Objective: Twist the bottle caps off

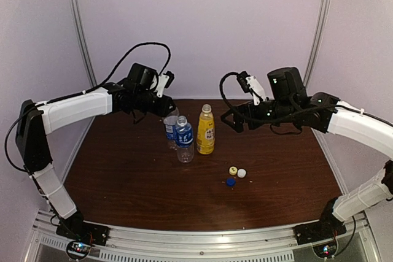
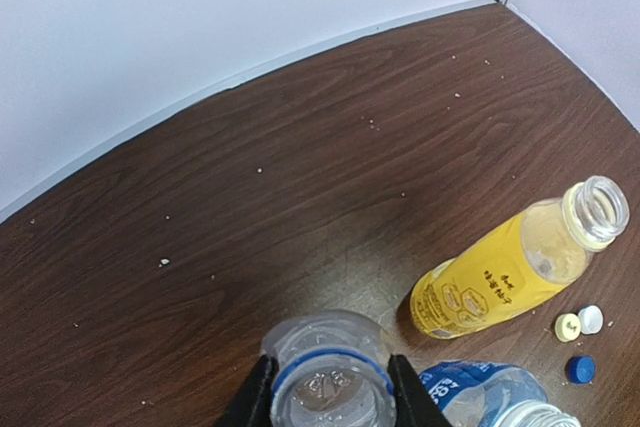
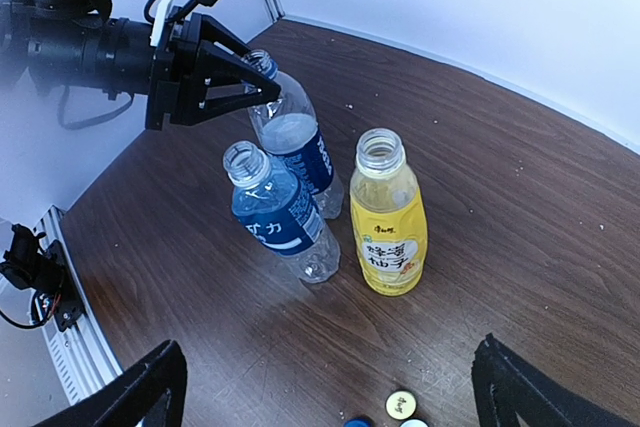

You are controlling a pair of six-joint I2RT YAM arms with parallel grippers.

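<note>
**Top external view.** The left tool (image 1: 168, 112) was clamped on the neck of the rear clear bottle (image 1: 171, 128), toward the far side of the brown surface (image 1: 123, 170). The front clear bottle (image 1: 184, 142) stood just before it, and the yellow bottle (image 1: 206, 130) just to the right of both. The right tool (image 1: 228, 121) hung above the surface, apart from the bottles. The yellow cap (image 1: 233, 170), white cap (image 1: 242, 173) and blue cap (image 1: 231, 182) lay in a close cluster on the surface, nearer the front edge and right of the bottles.

**Left wrist view.** Both fingers (image 2: 410, 399) pressed the blue-ringed neck of the rear clear bottle (its mouth uncapped). The yellow bottle was uncapped too, with the three caps beside it.

**Right wrist view.** The right tool's own jaws stood wide apart with nothing between them. All three bottles showed bare mouths, and the left tool gripped the rear one just below its rim.
</note>
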